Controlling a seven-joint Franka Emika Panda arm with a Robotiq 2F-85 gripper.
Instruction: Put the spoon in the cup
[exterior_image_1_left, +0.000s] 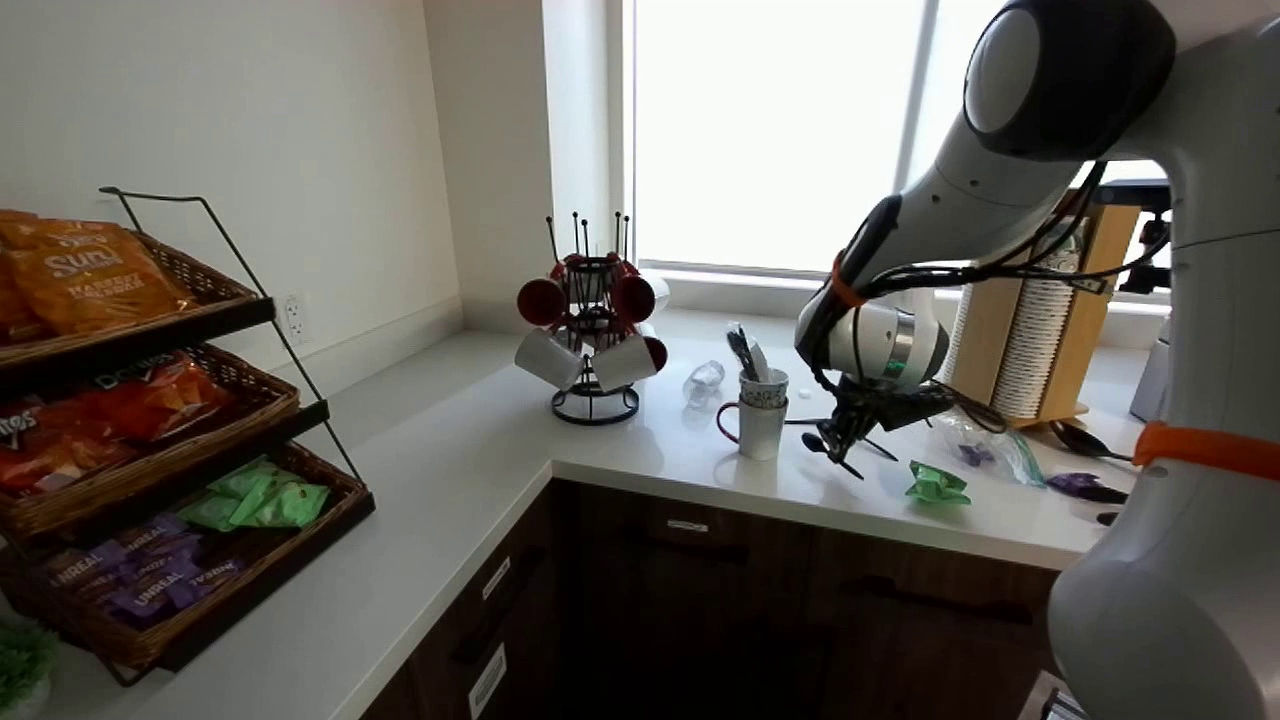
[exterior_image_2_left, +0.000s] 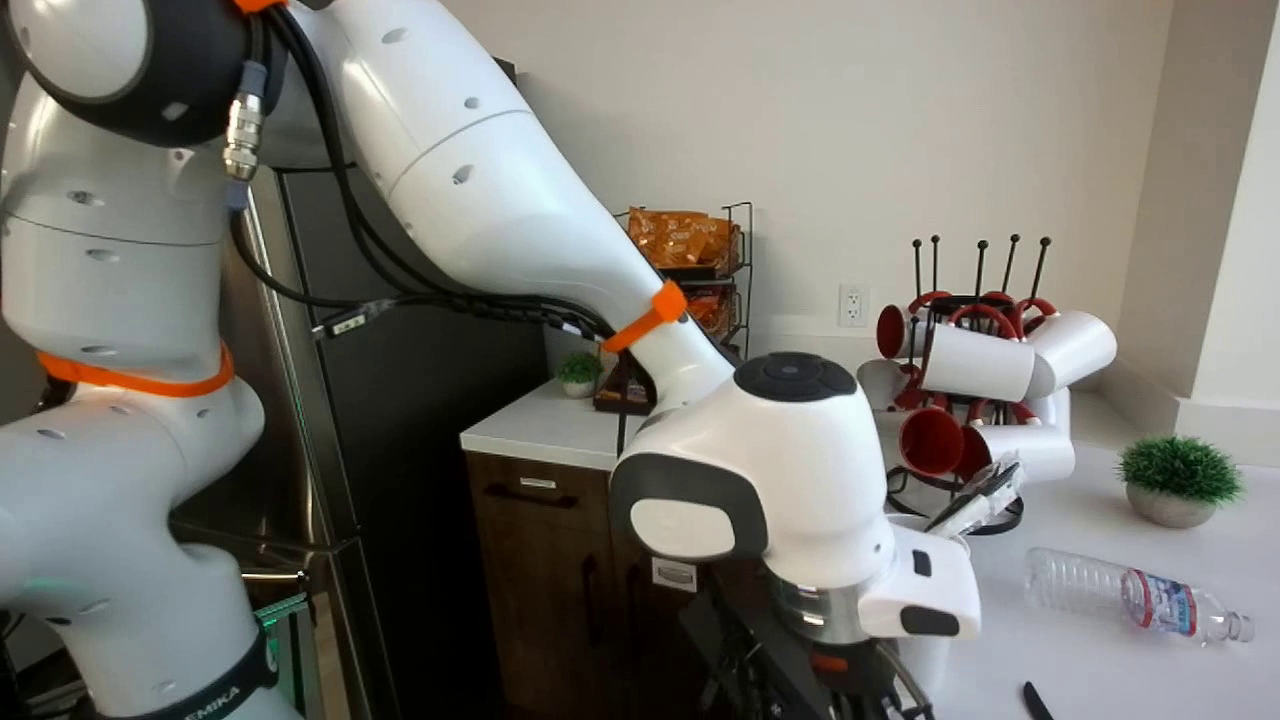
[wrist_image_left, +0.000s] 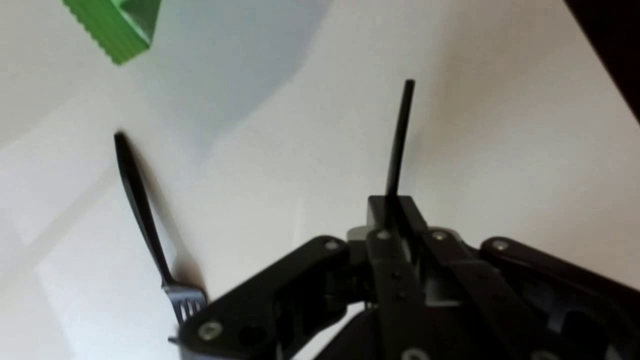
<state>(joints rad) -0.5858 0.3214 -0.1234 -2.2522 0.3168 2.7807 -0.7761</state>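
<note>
gripper (wrist_image_left: 394, 206): i have the fingers (wrist_image_left: 412, 215) pinched nearly together, with only the thin dark handle of the spoon (wrist_image_left: 401, 135) between them.
spoon: lying across my grip; in an exterior view its bowl (exterior_image_1_left: 815, 442) points left, the handle end near and right. a stem this slim could swivel if the bowl bumps anything.
fork (wrist_image_left: 138, 202): on the counter (exterior_image_1_left: 450, 430), just far and right of the fingers; sweeping low that way could snag it.
white mug (exterior_image_1_left: 763, 437): upright, just left of the gripper, spoon not in it.
patterned cup (exterior_image_1_left: 763, 393): seems nested in the mug's mouth, utensils (exterior_image_1_left: 745, 352) inside, so room looks scarce; bringing the spoon in flat could catch the rim and tip the stack.
arm (exterior_image_1_left: 980, 200): sloping down from the right, elbow (exterior_image_1_left: 1075, 85) high, wrist (exterior_image_1_left: 875, 345) low, gripper aimed downward with a slight left lean.
</note>
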